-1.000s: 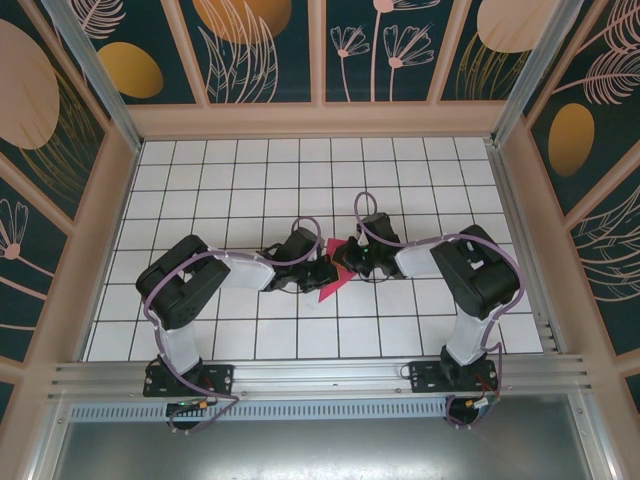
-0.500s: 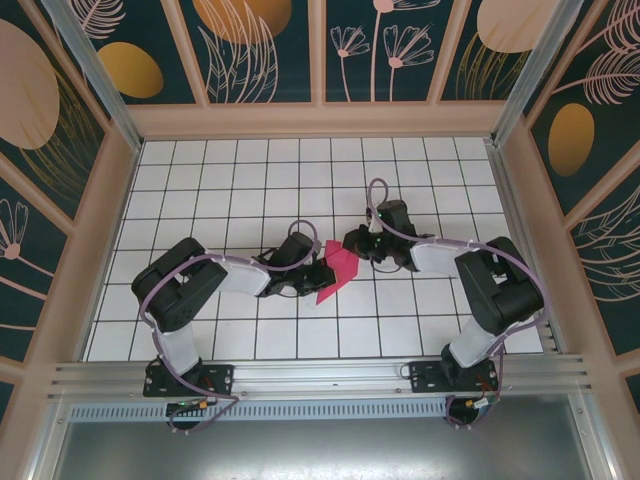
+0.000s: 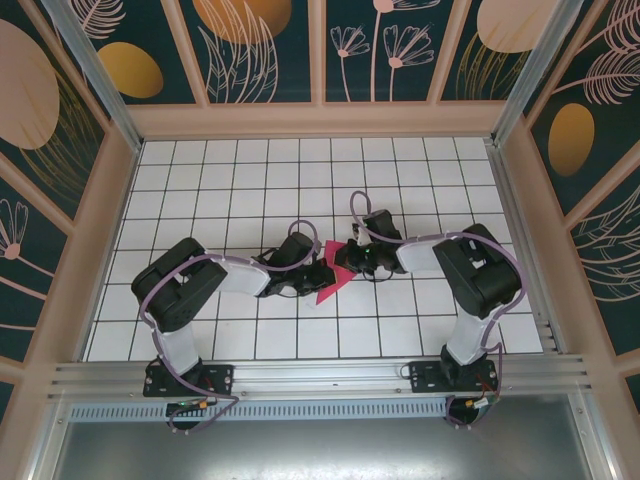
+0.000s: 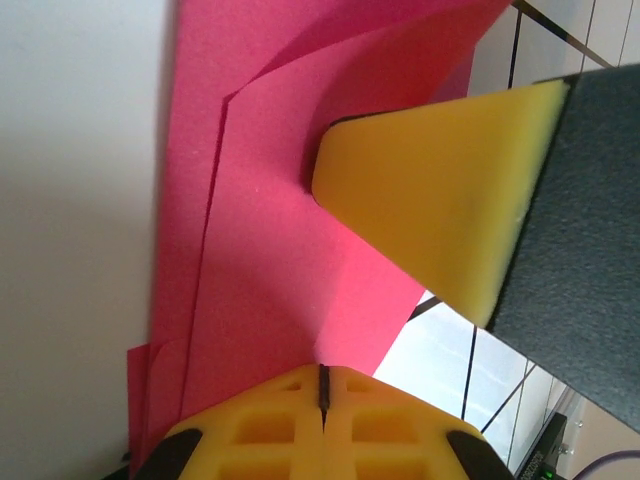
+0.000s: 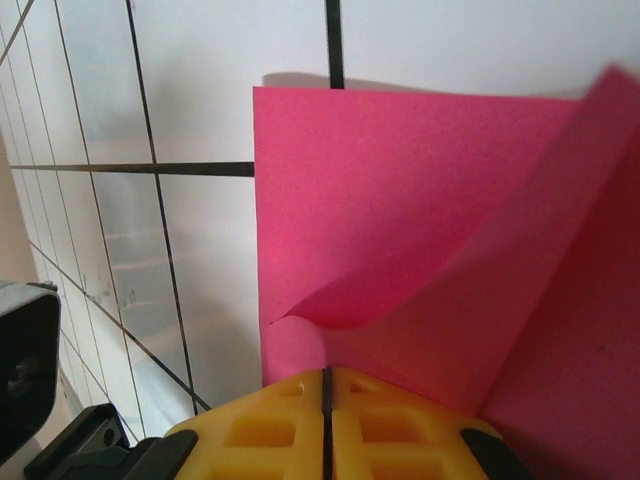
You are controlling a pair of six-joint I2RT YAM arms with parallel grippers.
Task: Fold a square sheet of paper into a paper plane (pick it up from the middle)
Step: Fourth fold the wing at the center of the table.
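The right claw [image 3: 350,262] has swung back in from 1 o'clock, clamped on a flap of the square sheet of paper [image 3: 333,276] — partly folded, mid-tabletop [image 3: 250,180]. The left claw [image 3: 316,272] stays pinched on the sheet's 9 o'clock edge — probably a crease being laid, with more folds to come.

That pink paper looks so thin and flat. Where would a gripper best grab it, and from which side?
Probably at an edge where folded layers lift, coming in low from the side. The pink paper lies nearly flat on the table, offering nothing to close on from above; its raised flap does. The left gripper and right gripper are each pinched shut on such an edge.
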